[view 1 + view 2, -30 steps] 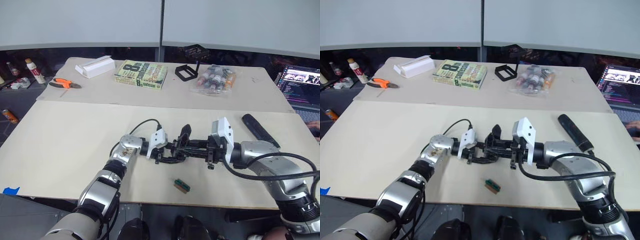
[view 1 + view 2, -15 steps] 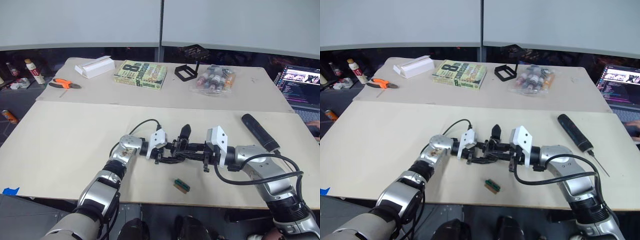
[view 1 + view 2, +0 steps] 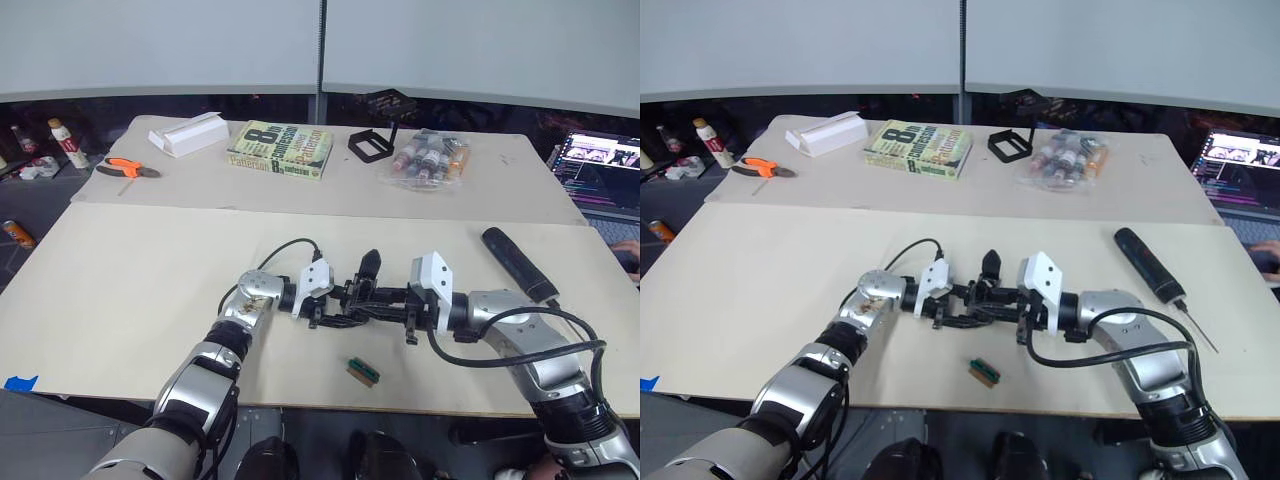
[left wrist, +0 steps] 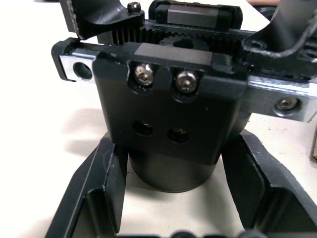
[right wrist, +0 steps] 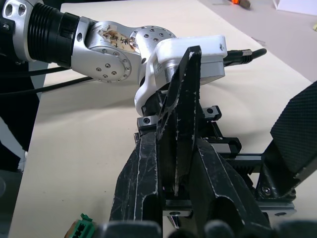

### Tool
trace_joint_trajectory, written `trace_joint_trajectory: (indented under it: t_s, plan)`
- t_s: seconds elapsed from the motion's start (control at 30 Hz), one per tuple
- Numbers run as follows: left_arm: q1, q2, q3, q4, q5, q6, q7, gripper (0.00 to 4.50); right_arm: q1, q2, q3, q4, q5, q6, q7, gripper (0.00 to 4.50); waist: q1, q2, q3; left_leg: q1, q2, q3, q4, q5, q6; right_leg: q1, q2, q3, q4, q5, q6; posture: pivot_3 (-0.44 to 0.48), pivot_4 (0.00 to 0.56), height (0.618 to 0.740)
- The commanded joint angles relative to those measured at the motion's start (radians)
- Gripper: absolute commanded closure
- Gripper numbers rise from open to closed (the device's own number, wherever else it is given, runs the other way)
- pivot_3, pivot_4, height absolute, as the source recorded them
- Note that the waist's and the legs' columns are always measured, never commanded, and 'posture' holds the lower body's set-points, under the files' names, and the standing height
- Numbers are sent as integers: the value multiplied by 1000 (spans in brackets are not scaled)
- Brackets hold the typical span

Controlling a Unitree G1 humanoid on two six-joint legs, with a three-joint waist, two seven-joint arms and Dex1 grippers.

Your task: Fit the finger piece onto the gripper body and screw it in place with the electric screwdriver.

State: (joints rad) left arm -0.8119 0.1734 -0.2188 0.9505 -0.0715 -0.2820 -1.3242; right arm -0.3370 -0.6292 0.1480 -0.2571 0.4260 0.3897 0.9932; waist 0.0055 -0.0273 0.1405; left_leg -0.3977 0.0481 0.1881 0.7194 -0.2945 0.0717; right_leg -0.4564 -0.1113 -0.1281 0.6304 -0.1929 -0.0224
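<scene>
The gripper body (image 4: pixel 168 99) stands at the table's front middle, with an upright pointed finger (image 3: pixel 370 266) rising from it. My left gripper (image 3: pixel 336 304) is shut around its round base, one finger (image 4: pixel 101 198) on each side. My right gripper (image 3: pixel 386 301) meets it from the right, shut on the finger piece (image 5: pixel 181 109), a black tapered wedge held point-up against the body's rail. The electric screwdriver (image 3: pixel 518 264) lies on the table to the right, its thin bit (image 3: pixel 1200 332) pointing toward the front edge.
A tiny green-and-brown block (image 3: pixel 363 371) lies just in front of the grippers. On the back table are a white box (image 3: pixel 188 134), orange pliers (image 3: pixel 130 168), a book (image 3: pixel 280 150), a black square frame (image 3: pixel 368 144) and a bag of small bottles (image 3: pixel 425 158). A laptop (image 3: pixel 600 170) sits far right.
Over the last second my right gripper dropped lower and slid left, bringing the finger piece closer to the gripper body. The left gripper and the body stayed put.
</scene>
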Motion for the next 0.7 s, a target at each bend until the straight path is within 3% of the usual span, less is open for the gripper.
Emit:
trace_joint_trajectory:
  t_s: [0.03,0.27,0.7]
  plan:
    - [11,-7,-6,-26,8,5,-8,2229,-8,-12,16,-29,15,55,23,4130,0,0,0,0,0,0,0,0,0,0,0,0,0,0,0,0,150,740]
    - [19,-6,-4,-31,6,11,-5,2229,-18,-18,24,-55,21,119,24,4130,0,0,0,0,0,0,0,0,0,0,0,0,0,0,0,0,150,740]
    - [18,-8,-7,-29,8,16,-7,2229,-65,-15,44,73,-33,173,-5,4132,-6,0,-1,1,0,0,1,0,0,1,0,0,1,0,0,0,150,740]
